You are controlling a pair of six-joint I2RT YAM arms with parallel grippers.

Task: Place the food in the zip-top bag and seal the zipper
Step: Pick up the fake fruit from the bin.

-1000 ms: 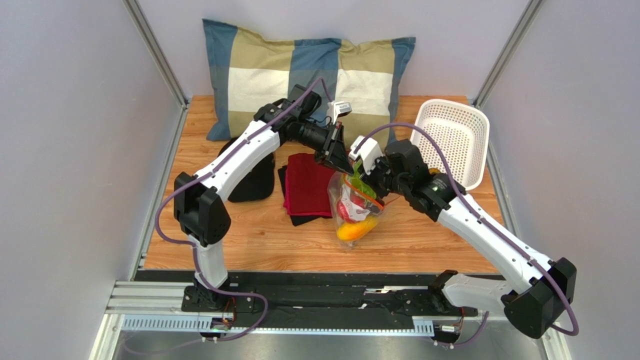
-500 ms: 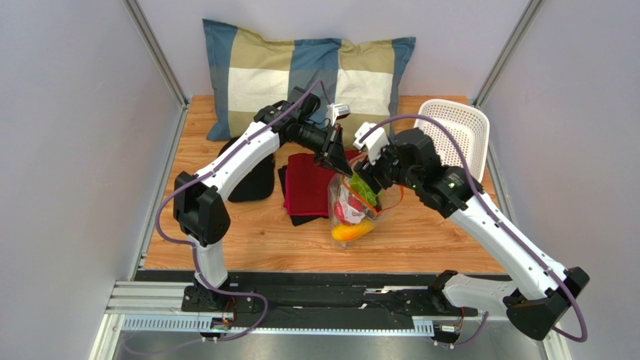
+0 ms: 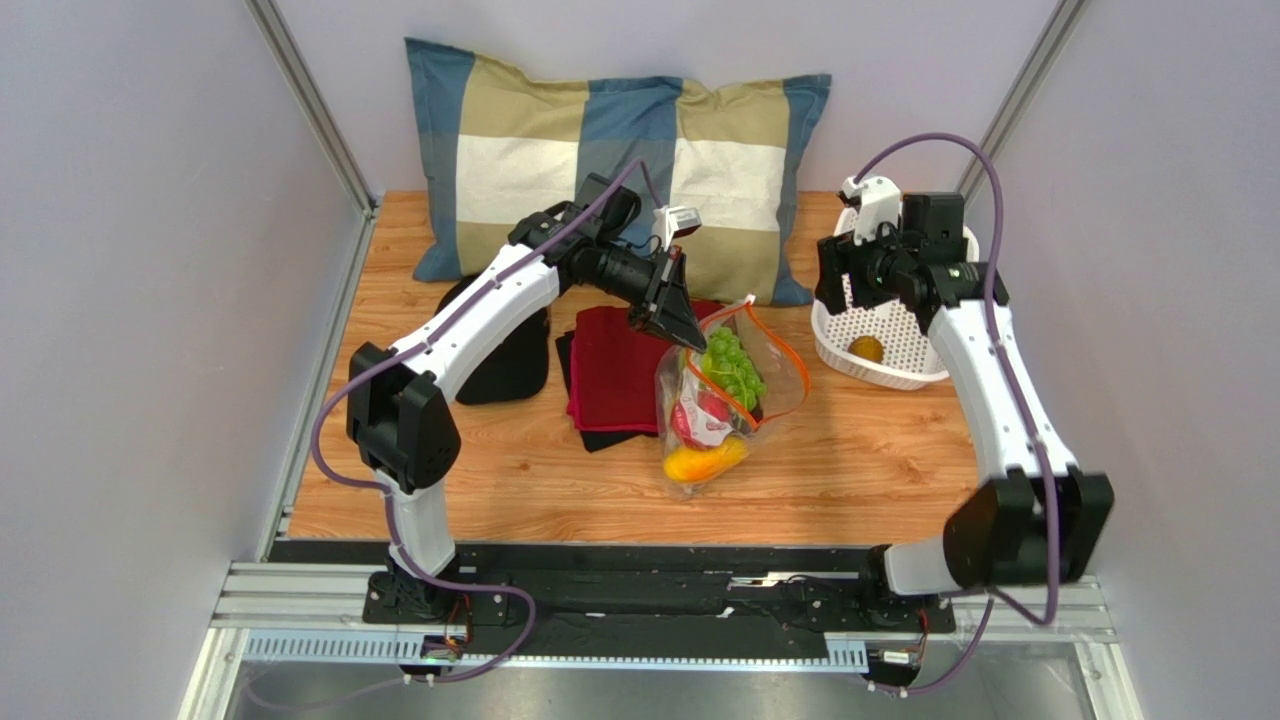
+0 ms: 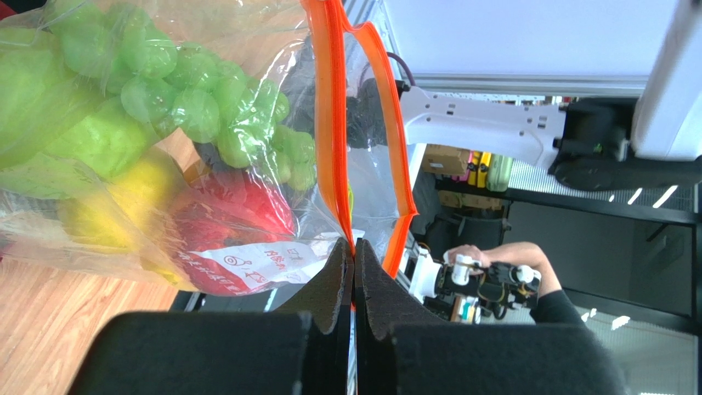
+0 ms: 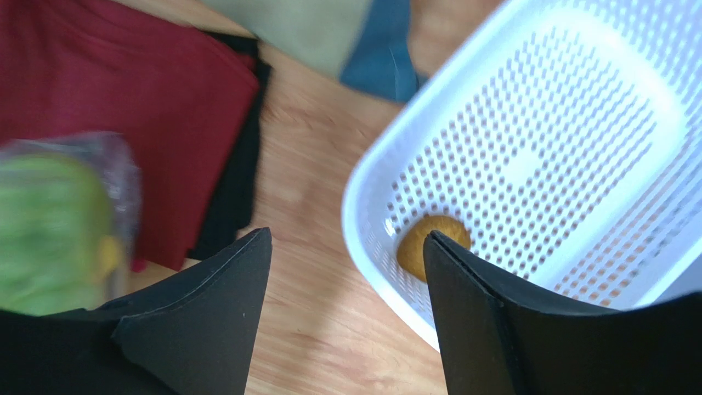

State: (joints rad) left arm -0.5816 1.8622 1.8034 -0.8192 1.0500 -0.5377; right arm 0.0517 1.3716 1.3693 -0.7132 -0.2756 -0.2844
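Zip-top bag point(image 3: 672, 399) of clear plastic lies mid-way across the wooden table point(image 3: 842, 480), just beside a dark red cloth point(image 3: 616, 368), with its mouth gaping. Inside it sit a green grape bunch point(image 3: 732, 365), a red fruit point(image 3: 694, 425) and a yellow piece point(image 3: 706, 462). The left gripper point(image 4: 353, 251) is pressed together, pinching the orange zipper point(image 4: 329, 123) at one end of the mouth. The right gripper point(image 5: 346, 239) hangs well apart from the bag, over a white perforated basket point(image 5: 527, 148), fingers spread with nothing between them. One small orange-brown piece point(image 5: 432, 243) rests inside the basket.
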